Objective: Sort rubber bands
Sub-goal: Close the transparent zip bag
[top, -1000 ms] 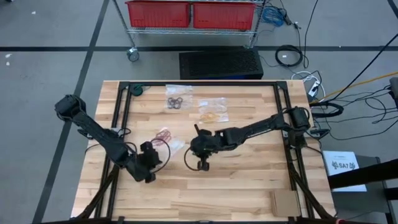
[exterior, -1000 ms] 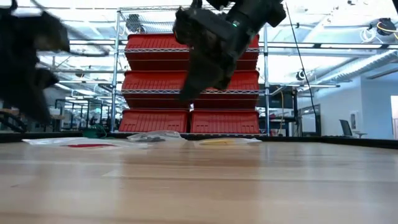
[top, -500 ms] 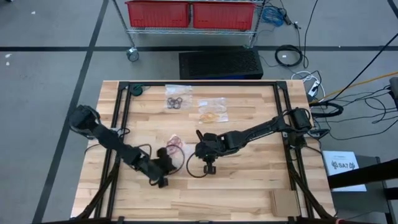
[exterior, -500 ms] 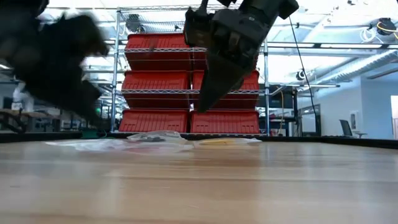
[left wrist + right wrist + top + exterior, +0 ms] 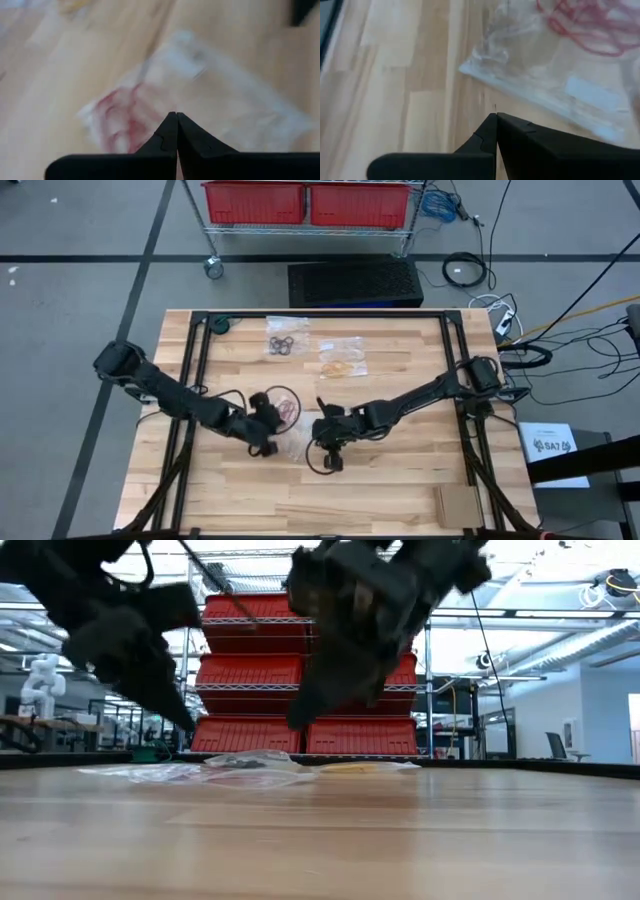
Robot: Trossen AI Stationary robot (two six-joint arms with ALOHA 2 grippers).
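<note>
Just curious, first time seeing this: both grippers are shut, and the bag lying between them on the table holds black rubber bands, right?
Not quite. The clear bag between the shut left gripper and shut right gripper holds red rubber bands, as the right wrist view shows. The black rubber bands lie farther back on the table.

Overhead shot is evenly lit and pretty crisp, soft shadows only, no hard glare on the wooden counter (image 5: 400, 480). The low camera looks into bright ceiling lights and windows at the back, so both arms go nearly silhouette-dark, and they're smeared with motion blur; the near counter surface is soft too. Left wrist picture is really blurry, the clear bag (image 5: 210, 95) and red stuff inside just a smudge. Right wrist is sharper, with some shine on its plastic bag (image 5: 560, 85).
</note>
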